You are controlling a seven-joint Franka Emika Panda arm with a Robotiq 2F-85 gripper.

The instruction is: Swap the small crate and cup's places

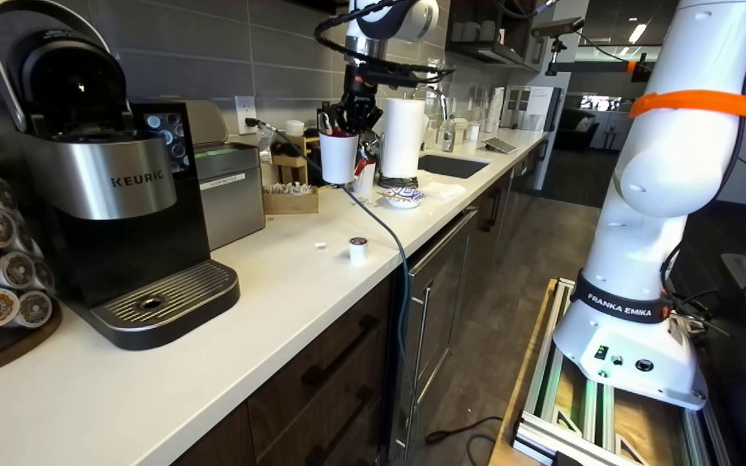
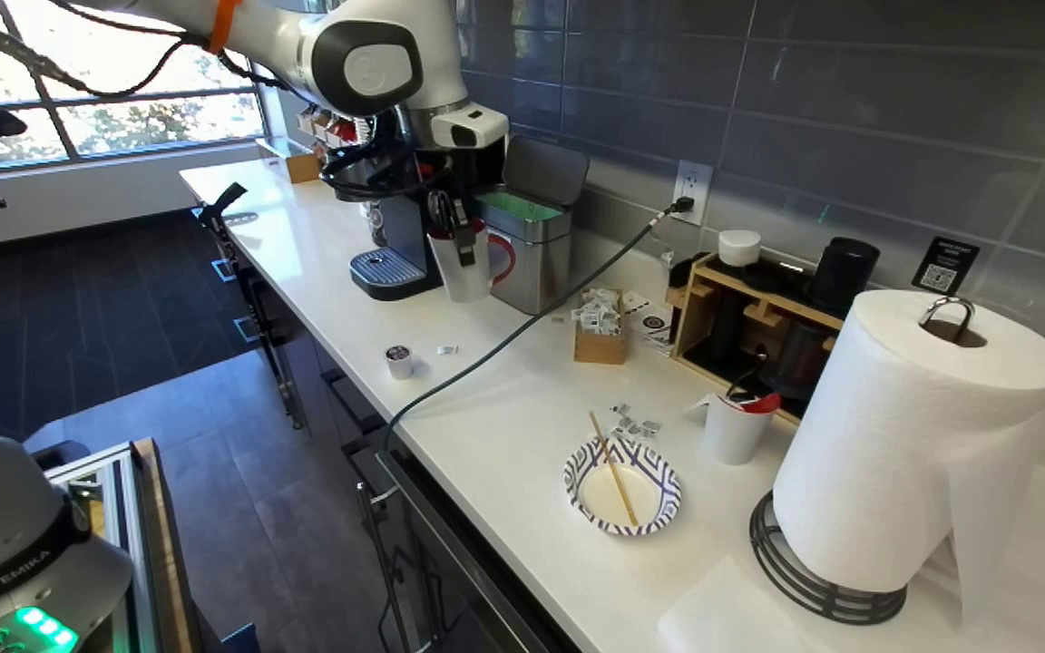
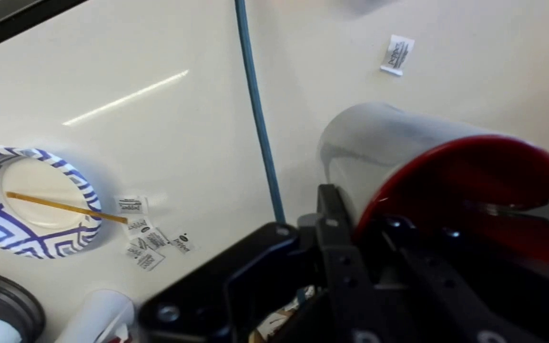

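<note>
The cup (image 2: 461,279), white outside and red inside with a red handle, is held by its wall in my gripper (image 3: 362,224). One finger (image 3: 334,224) presses the outside; the other reaches into the mouth, its tip lost in shadow. Nearly upright, the cup (image 1: 338,157) hangs over the counter, near the metal bin in an exterior view. Something dark and shiny, perhaps a utensil, shows at its mouth. In both exterior views the small crate (image 1: 290,202), light wood and filled with white packets, stands on the counter against the back; the small crate (image 2: 600,348) is apart from my gripper.
A blue-green cable (image 2: 532,319) crosses the counter from the wall outlet over the front edge. Around it are the coffee machine (image 1: 107,175), metal bin (image 2: 532,258), pod (image 2: 399,362), patterned bowl (image 2: 579,472), another white cup (image 2: 733,435), wooden shelf (image 2: 772,304) and paper-towel roll (image 2: 903,453).
</note>
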